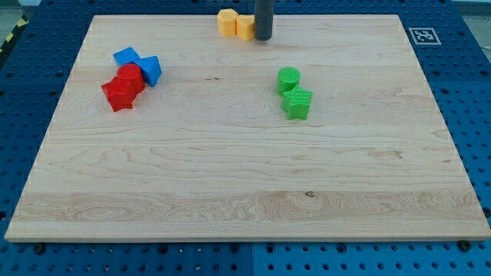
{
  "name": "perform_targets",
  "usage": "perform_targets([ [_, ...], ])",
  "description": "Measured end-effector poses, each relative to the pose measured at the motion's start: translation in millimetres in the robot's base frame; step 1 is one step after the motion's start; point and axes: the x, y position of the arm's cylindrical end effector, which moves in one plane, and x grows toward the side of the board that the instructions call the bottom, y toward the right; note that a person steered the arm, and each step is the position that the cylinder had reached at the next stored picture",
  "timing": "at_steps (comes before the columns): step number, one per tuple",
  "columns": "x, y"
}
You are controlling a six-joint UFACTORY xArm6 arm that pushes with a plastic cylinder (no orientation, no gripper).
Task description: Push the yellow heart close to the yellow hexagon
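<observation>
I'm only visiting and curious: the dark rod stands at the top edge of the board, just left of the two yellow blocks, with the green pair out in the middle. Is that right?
Not quite. In the camera view my tip stands just right of the yellow heart, which touches the yellow hexagon, not left of them. The rest holds: they sit at the board's top edge, the green blocks nearer the middle.

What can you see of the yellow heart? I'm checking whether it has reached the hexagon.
The yellow heart is a small, matte, plastic-looking block lying flat near the board's top edge, its exact outline hard to make out. Its left side touches the yellow hexagon, or very nearly. My tip stands right against its right side, the dark rod rising out of view.
</observation>
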Motion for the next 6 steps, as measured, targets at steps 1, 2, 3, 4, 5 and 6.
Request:
perform_targets([
  [1,31,35],
  [2,78,30],
  [3,82,-23],
  [4,81,-40],
  [5,81,-40],
  [6,81,-40],
])
